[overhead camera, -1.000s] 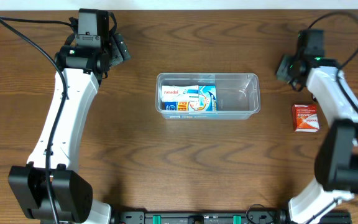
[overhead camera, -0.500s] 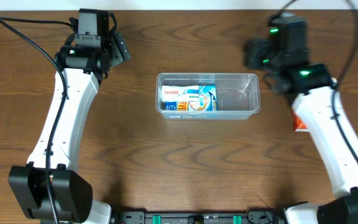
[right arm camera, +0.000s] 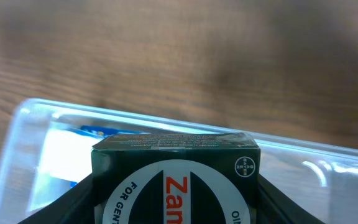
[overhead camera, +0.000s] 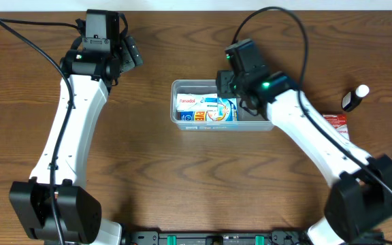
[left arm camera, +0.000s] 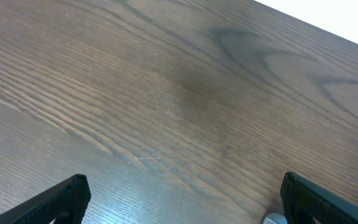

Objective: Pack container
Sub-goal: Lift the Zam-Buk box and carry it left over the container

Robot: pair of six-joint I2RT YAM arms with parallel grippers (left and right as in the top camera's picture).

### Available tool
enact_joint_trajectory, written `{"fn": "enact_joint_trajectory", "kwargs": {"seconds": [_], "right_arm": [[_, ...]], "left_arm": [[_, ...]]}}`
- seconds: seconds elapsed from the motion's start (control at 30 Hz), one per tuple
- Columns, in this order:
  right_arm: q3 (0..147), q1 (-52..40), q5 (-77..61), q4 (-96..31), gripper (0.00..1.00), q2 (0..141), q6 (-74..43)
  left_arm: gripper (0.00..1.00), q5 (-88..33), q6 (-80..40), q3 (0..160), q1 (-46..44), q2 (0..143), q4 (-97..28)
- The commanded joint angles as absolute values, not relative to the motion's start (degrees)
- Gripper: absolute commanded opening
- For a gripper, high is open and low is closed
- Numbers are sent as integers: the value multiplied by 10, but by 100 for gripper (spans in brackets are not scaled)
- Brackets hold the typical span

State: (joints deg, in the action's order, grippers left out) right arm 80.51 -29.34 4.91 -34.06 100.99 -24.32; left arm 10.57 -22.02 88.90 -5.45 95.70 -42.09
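From overhead, the container (overhead camera: 176,102), a clear tub with rounded corners, sits near the middle of the wooden table (overhead camera: 182,177), its long side running left to right. Its left half holds a white Panadol box (overhead camera: 188,101), a blue-and-white box (overhead camera: 222,109) just beside that, and a red-and-orange pack (overhead camera: 194,117) along the near wall. The right half is hidden under the right arm. The right gripper (overhead camera: 224,86) hangs over the container's far rim. The left gripper (overhead camera: 133,56) is well apart, at the table's far left, with its jaws spread wide. To the right of the container, a red box (overhead camera: 337,122) lies on the table, partly covered by the right arm. A small dark bottle (overhead camera: 352,99) with a white cap lies beyond the red box. A pale strip runs along the table's far edge. The left wrist view shows mostly brown wood grain, with the two black fingertips (left arm camera: 70,198) far apart in the bottom corners and nothing between them. In the right wrist view, the fingers (right arm camera: 73,200) clamp both sides of a dark green box (right arm camera: 176,163) with a white round label and red lettering. The box is held above the container, and the blue-and-white box shows through the clear wall on the left.
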Motion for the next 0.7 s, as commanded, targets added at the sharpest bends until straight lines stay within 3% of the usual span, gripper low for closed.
{"fn": "enact_joint_trajectory", "kwargs": {"seconds": [0.0,0.67], "right_arm": [[805,-301,62,-341,55,1035,-262],[805,-304,62,-352,56,1051,-279]], "left_arm": [[98,112,-210,895,-54,955,-422],[98,112,-210,895,-54,955,-422]]}}
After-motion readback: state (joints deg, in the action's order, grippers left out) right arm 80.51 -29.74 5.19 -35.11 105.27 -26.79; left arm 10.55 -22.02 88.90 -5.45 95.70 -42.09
